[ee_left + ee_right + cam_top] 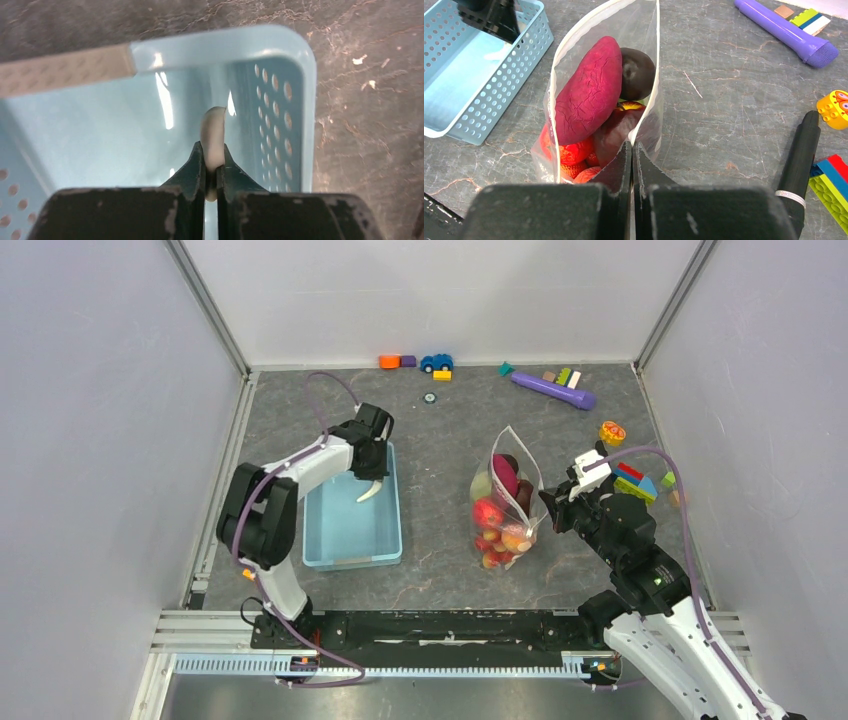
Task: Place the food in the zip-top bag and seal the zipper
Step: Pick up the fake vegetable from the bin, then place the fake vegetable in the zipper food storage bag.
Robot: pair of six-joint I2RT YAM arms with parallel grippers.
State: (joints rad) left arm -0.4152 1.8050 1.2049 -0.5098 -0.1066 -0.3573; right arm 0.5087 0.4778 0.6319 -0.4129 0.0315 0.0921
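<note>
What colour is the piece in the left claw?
Cream-white piece, best in the left wrist view.

I see the blue basket [300,55] as glossy perforated plastic on a matt, marbled grey table [370,100], with a smooth pale piece [214,135] at centre frame. The zip-top bag [636,25] is thin clear film; the magenta piece [586,95] inside looks matt and wrinkled.

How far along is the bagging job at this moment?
Done: the magenta piece, a dark maroon piece and red fruits sit inside the zip-top bag. In hand: the right tool pinches the bag's edge, mouth open, while the left tool grips a pale curved piece in the blue basket. Left: getting that piece into the bag and sealing the zipper.
</note>
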